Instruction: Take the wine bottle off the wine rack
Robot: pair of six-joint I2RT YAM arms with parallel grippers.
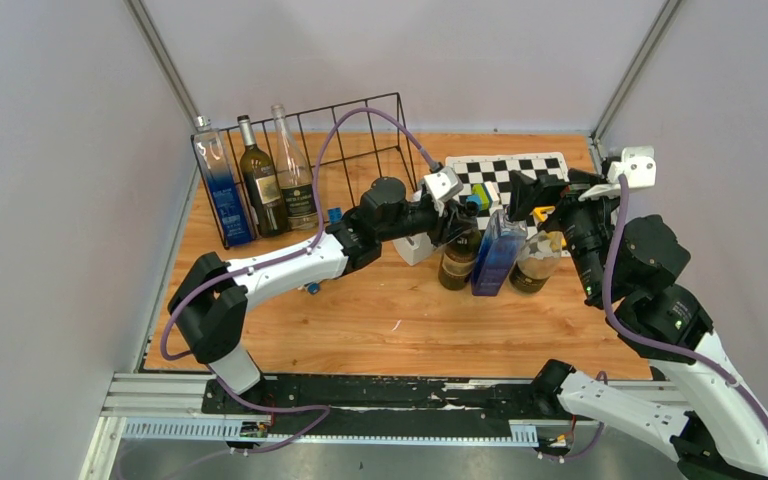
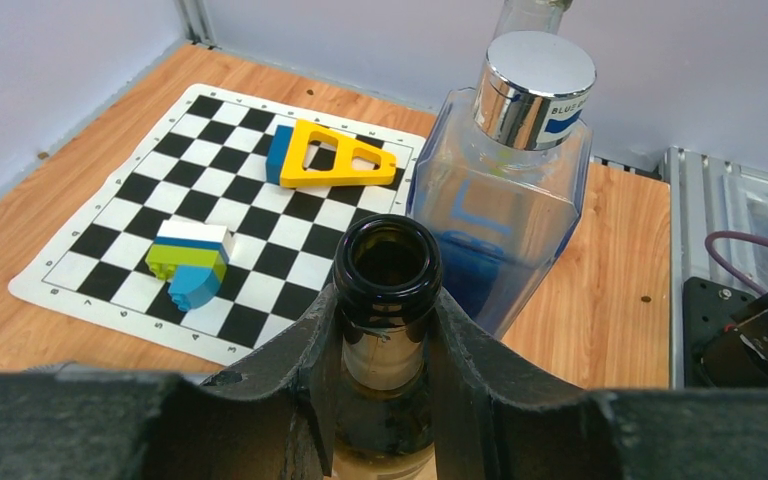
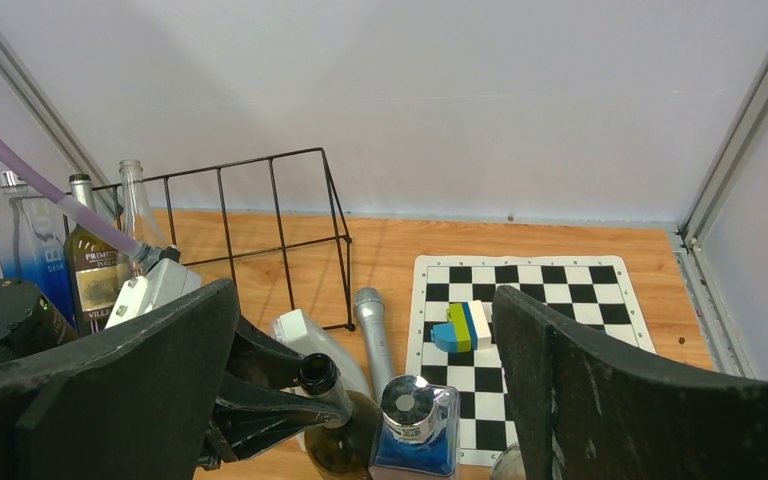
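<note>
- The left fingers (image 2: 388, 320) are clamped nearly shut around the neck of the dark wine bottle (image 1: 457, 265), just under its open mouth.
- The wine bottle is upright near the middle of the desk (image 1: 360, 320), outside the wine rack (image 3: 245, 164), which lies well apart at its 10 o'clock.
- A blue bottle (image 1: 497, 255) stands just beside it at 3 o'clock, and the chessboard (image 1: 505, 170) lies at 1 o'clock.
- The right fingers (image 3: 365, 295) are spread wide and hold nothing, hanging above the bottle group.
- Three bottles (image 1: 260, 180) stand in the rack's 9 o'clock end.
</note>
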